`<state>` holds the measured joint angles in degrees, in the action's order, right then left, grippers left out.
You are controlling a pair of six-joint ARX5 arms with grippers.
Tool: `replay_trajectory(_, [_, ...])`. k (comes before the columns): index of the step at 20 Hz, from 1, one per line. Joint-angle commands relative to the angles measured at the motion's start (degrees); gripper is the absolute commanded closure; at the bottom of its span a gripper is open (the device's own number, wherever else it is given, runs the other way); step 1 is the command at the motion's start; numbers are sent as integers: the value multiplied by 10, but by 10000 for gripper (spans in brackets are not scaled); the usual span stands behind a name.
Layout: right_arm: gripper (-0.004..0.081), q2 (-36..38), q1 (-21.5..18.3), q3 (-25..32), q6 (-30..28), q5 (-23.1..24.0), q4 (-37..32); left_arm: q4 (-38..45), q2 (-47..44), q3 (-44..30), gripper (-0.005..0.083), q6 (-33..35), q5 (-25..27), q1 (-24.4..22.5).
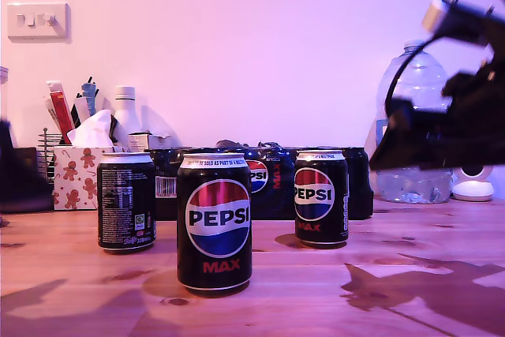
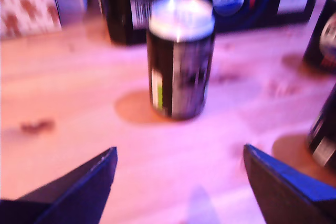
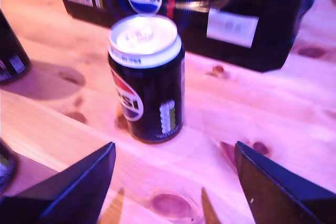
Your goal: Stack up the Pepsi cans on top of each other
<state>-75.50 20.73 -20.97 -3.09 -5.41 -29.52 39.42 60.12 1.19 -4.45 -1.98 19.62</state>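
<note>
Nothing is stacked yet: all three black aluminium Pepsi Max cans with silver rims stand upright and apart on the pale wooden desk [image 1: 316, 290]. In the exterior view the front can [image 1: 214, 223] is nearest the camera, the label-side can [image 1: 126, 201] stands further back toward that view's left, and the logo can [image 1: 321, 198] further back toward its right, all in front of the dark plastic-wrapped multipack [image 1: 268, 183]. My first gripper [image 2: 179, 182] has its fingers [image 2: 92, 179] spread wide and holding nothing, lined up on the label-side can [image 2: 180, 59], which sits well ahead of them. My second gripper [image 3: 173, 179] is likewise spread and empty, facing the logo can [image 3: 147, 80], with a gap of bare desk between. A dark arm [image 1: 450, 116] hangs above the desk at the exterior view's right. As I judge it, the whole task remains: two lifts and two placements on a base can.
</note>
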Motion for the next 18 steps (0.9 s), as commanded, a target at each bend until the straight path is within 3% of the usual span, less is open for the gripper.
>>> replay_trajectory(1, [115, -18, 3, 5, -2, 0, -18, 25, 52, 25, 74, 4, 2, -1])
replay_trajectory(3, [115, -29, 3, 5, -2, 0, -31, 29, 107, 57, 75, 3, 1, -1])
replay_trajectory(6, [115, -31, 2, 5, -5, 1, -37, 26, 169, 98, 72, -69, -7, 8])
replay_trajectory(8, [115, -31, 2, 5, -15, 1, -37, 25, 207, 125, -27, -78, -7, 15])
replay_trajectory(10, [115, -31, 2, 5, -15, 1, -37, 21, 250, 155, -19, -76, 40, 20])
replay_trajectory(18, [115, -33, 2, 5, -15, 1, -37, 90, 313, 187, -19, 26, 25, 51])
